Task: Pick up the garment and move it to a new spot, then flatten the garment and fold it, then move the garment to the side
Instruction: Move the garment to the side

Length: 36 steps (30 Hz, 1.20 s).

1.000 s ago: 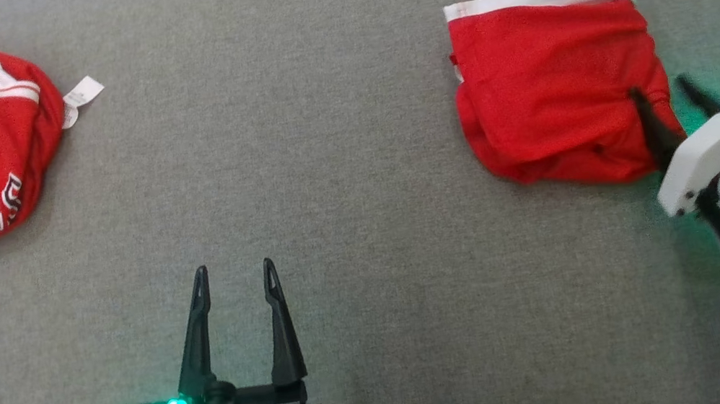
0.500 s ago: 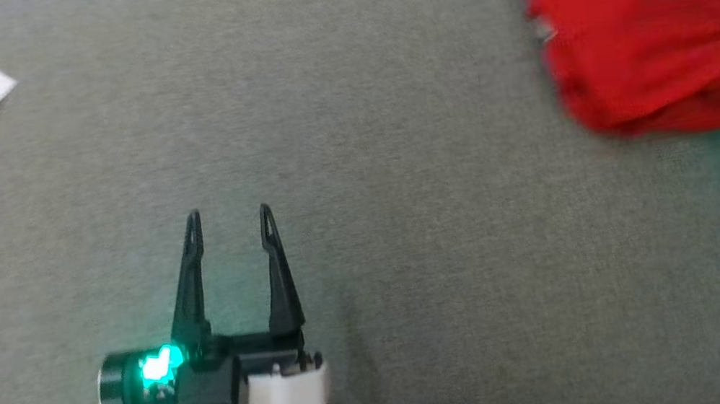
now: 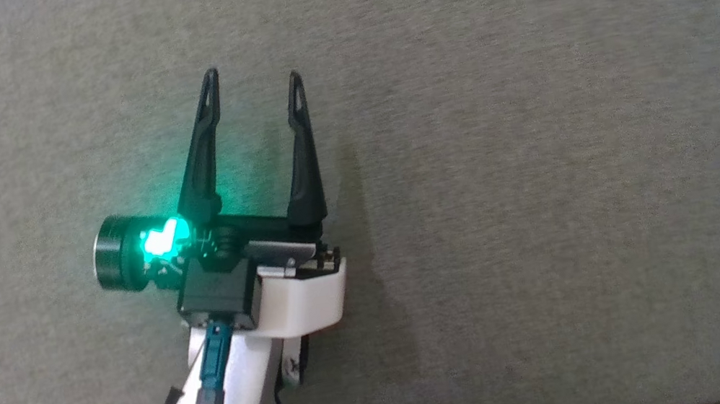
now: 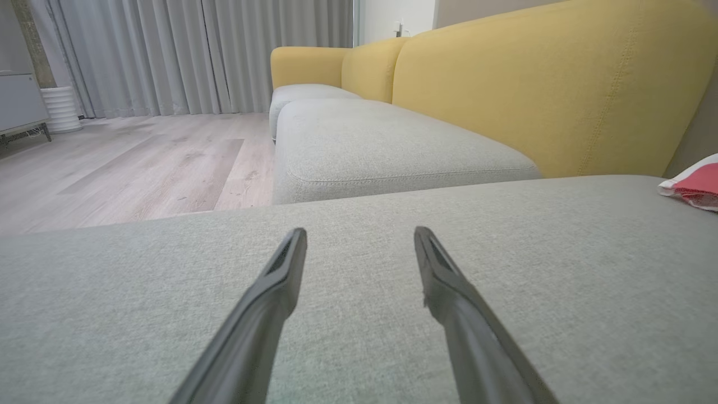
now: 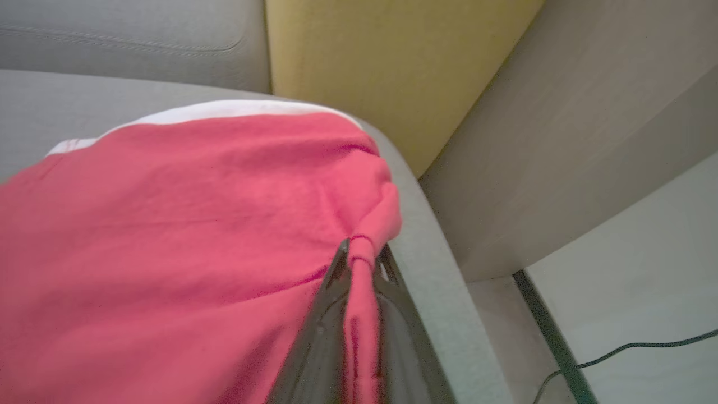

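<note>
In the right wrist view the red garment (image 5: 196, 213), with a white band along its far edge, lies on the grey seat cushion (image 5: 426, 269) near the cushion's corner. My right gripper (image 5: 362, 252) is shut on a pinched fold of the red fabric at the garment's near edge. My left gripper (image 3: 252, 81) hovers open over bare grey cushion (image 3: 544, 164) in the head view, with nothing between its fingers. In the left wrist view the left gripper (image 4: 360, 233) shows the same open stance, and a corner of red and white cloth (image 4: 695, 185) lies at the far right.
The yellow sofa back (image 4: 549, 95) rises behind the cushion, and a second grey seat (image 4: 381, 146) extends beyond it. The cushion's rounded edge drops to the floor (image 5: 628, 280), where a dark cable (image 5: 617, 353) lies. Wooden floor (image 4: 129, 168) and curtains lie beyond.
The head camera has swung, so both red garments and the right arm have left its picture. The left gripper stays open.
</note>
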Motion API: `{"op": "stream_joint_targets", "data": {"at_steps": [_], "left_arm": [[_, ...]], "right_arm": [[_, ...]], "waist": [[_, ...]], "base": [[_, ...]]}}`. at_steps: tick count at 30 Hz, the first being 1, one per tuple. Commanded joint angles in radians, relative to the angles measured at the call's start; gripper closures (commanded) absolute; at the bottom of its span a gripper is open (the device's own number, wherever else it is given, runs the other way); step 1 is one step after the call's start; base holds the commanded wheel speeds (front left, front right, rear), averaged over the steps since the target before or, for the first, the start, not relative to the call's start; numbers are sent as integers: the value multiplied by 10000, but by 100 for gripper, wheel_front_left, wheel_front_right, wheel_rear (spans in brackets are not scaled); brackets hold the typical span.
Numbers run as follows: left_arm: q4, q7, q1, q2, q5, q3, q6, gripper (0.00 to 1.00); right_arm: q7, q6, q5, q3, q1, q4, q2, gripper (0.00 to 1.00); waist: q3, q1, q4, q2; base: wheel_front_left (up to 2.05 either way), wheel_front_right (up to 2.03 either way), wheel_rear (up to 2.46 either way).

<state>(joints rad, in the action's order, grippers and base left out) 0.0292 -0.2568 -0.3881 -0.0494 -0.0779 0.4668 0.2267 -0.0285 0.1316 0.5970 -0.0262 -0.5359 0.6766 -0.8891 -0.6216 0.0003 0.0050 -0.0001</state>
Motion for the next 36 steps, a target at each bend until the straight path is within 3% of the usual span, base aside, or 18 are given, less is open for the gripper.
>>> {"op": "stream_joint_targets", "data": {"at_steps": [1,4,8,11,14,19,24,30,36], "left_arm": [[-229,-49,-39,-8,-95,-92,70,0],[-117,-49,-92,-8,-237,38,185,0],[-52,-49,86,-8,-397,117,319,0],[36,-49,437,-8,-491,91,402,0],[199,-49,887,-8,-679,-67,402,0],[539,-49,1692,-8,-797,-529,266,0],[781,-49,2509,-8,-639,-1109,-12,0],[934,-49,3531,-33,-528,-1813,-362,0],[505,-49,4213,-41,-155,-2218,-616,0]], "right_arm": [[-303,-9,-421,-561,519,26,-706,0],[-724,-9,-1603,-1494,544,345,-631,0],[-1096,-9,-3059,-2118,583,281,21,0],[-1326,-9,-4308,-2256,711,-352,1278,0],[-1450,-9,-4820,-1925,1004,-978,2897,0],[-2016,-9,-4943,-508,1772,-1486,5019,0],[-2303,-9,-4134,889,2645,-1514,6411,0],[-2329,-9,-3540,1377,3795,-2760,7421,0],[-2331,-9,-4038,1236,5208,-4296,7826,0]], "waist": [[-327,-3,434,1],[-171,-3,731,1],[291,-3,1004,1],[903,-3,1150,1],[1665,-3,1211,1],[3048,-3,1234,1],[4453,-3,1186,1],[5602,-3,866,1],[6126,-3,647,1]], "base": [[0,0,0],[0,0,0],[0,0,0],[0,0,0],[0,0,0],[0,0,0],[0,0,0],[0,0,0],[0,0,0]]}}
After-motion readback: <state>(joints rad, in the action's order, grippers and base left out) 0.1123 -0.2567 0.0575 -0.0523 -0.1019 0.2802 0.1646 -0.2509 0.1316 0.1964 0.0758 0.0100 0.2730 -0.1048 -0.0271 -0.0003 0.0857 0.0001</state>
